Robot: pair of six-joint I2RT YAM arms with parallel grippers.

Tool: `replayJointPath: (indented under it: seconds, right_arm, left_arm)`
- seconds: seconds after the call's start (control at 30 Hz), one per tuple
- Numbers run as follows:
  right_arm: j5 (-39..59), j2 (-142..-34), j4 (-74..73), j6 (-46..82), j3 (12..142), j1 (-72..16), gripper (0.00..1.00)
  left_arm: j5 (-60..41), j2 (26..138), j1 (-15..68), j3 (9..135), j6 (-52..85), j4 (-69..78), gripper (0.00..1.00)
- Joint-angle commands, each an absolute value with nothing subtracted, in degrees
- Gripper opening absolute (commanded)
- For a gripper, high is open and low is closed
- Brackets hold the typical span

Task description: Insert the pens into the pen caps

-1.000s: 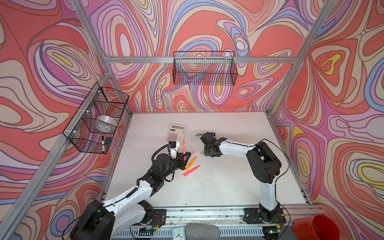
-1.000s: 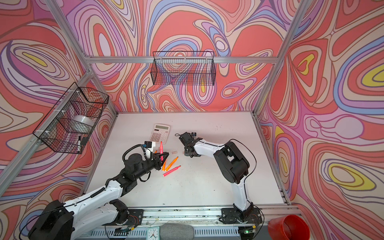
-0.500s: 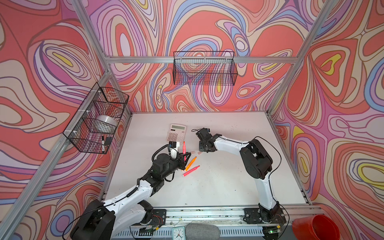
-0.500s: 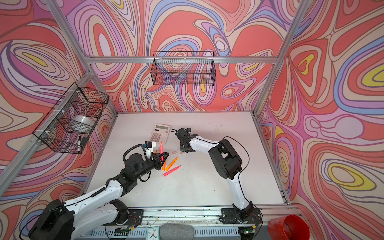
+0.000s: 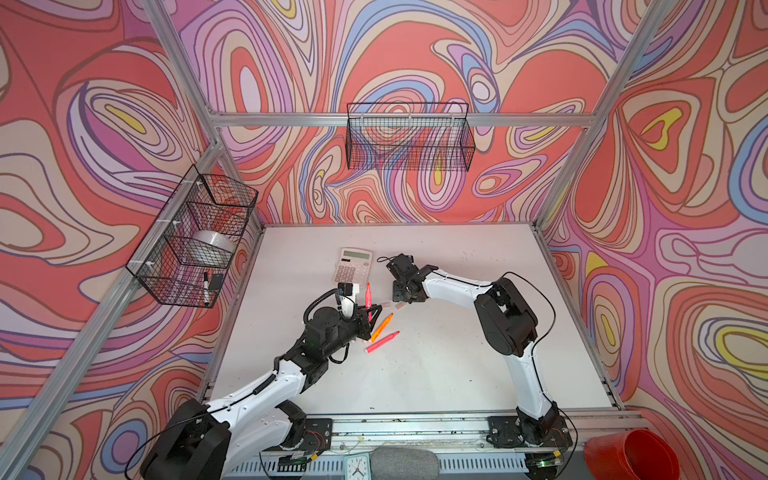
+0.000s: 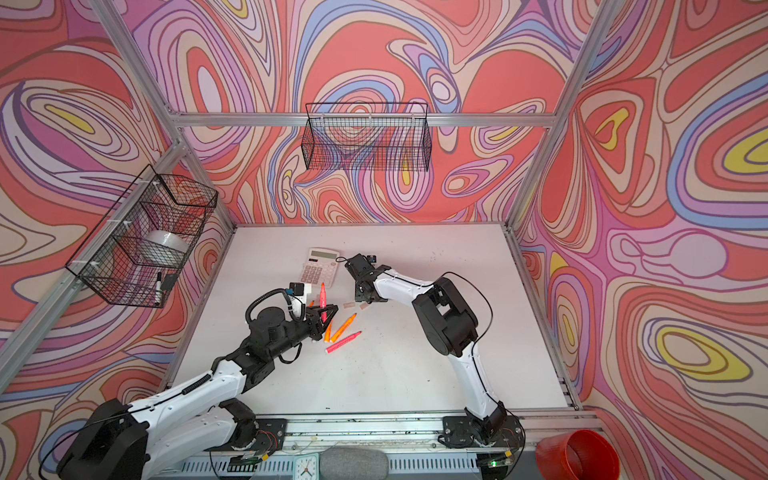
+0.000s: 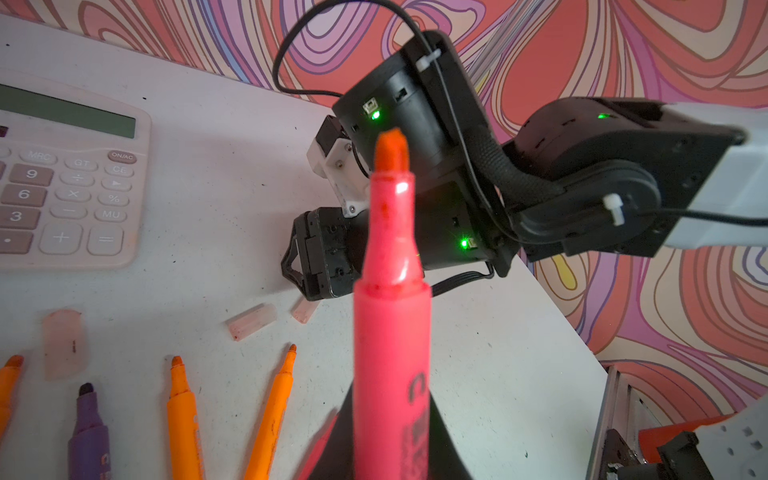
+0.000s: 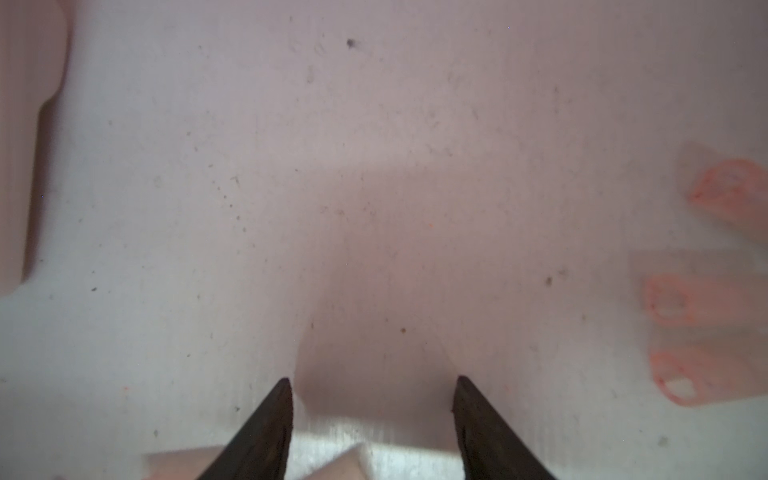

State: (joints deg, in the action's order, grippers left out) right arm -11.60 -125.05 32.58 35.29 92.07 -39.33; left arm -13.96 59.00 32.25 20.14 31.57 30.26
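Your left gripper [image 5: 370, 309] is clamped tight on a slim pink-red highlighter pen [image 5: 368, 291], holding it nearly upright above the white table [image 5: 436, 357] with the tapered tip pointing up; in the left wrist view that pen fills the middle of the frame. Your right gripper [image 8: 372, 384] hangs low over the table with its jaws apart and only bare surface between them, so it grips nothing. In both top views it sits just off the near right corner of the pale pink calculator [image 5: 352, 266]. Two stubby, translucent pinkish pen caps [image 5: 387, 305] lie on their sides between your two grippers, apart from each other, the right-hand one just beside the right gripper. Your right wrist view shows three blurred caps [image 8: 685, 299] with orange-stained mouths off to one side of the fingers [image 8: 266, 428]. Beside your left gripper, toward the robot's base from the caps, lie three orange pens [image 7: 183, 415], a purple pen [image 7: 89, 432] and a second pink-red pen [image 5: 382, 341], all flat and uncapped. One more cap [image 7: 62, 343] lies between the calculator and those pens
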Motion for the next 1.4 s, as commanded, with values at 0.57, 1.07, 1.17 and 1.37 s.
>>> replayJointPath:
  seconds: [0.57, 1.07, 1.17, 1.37]
  right_arm:
    - [-14.7, -120.1, 34.3, 38.2, 82.0, -44.4, 0.65]
    - [-14.8, -123.7, 35.2, 36.5, 85.6, -44.3, 0.50]
    - [-14.5, -125.1, 35.9, 36.3, 87.0, -44.4, 0.48]
    - [-14.1, -126.3, 36.1, 36.1, 88.2, -44.2, 0.38]
  left_arm:
    - [-15.0, 58.7, 32.1, 20.0, 31.8, 32.7, 0.00]
    - [-15.0, 58.8, 32.1, 19.9, 31.8, 32.9, 0.00]
    - [-15.0, 58.7, 32.1, 19.8, 31.7, 33.0, 0.00]
    - [-15.4, 58.7, 32.1, 19.6, 31.5, 33.7, 0.00]
